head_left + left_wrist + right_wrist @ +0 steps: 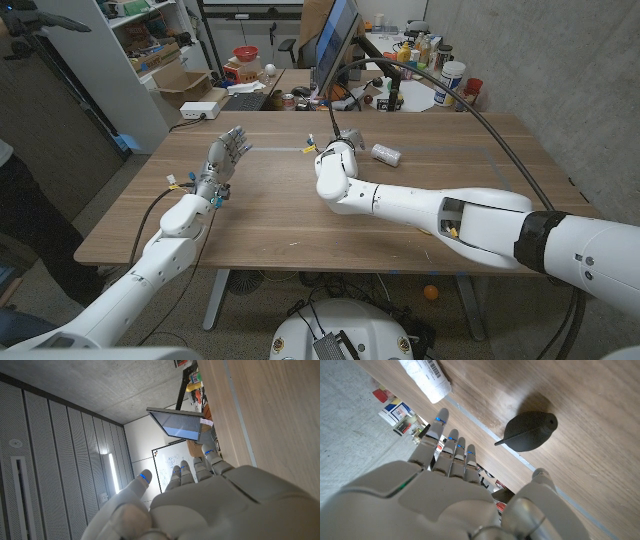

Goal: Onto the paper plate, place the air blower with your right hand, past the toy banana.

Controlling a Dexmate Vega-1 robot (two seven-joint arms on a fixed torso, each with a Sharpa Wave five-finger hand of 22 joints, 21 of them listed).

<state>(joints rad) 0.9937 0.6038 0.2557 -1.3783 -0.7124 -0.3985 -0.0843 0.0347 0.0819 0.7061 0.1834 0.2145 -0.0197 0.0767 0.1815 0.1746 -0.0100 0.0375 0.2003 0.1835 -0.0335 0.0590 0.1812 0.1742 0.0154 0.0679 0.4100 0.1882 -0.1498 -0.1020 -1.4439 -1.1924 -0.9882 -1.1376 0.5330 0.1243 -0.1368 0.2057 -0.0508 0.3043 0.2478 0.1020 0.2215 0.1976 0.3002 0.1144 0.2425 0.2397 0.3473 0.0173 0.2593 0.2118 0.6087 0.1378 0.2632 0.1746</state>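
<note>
right hand (450,490) hovers just beside the air blower (529,434), fingers apart and holding nothing; a white bottle (427,377) lies near the blower.

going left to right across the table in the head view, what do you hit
left hand → right hand → air blower → white wrapped roll, lying on the table
</note>
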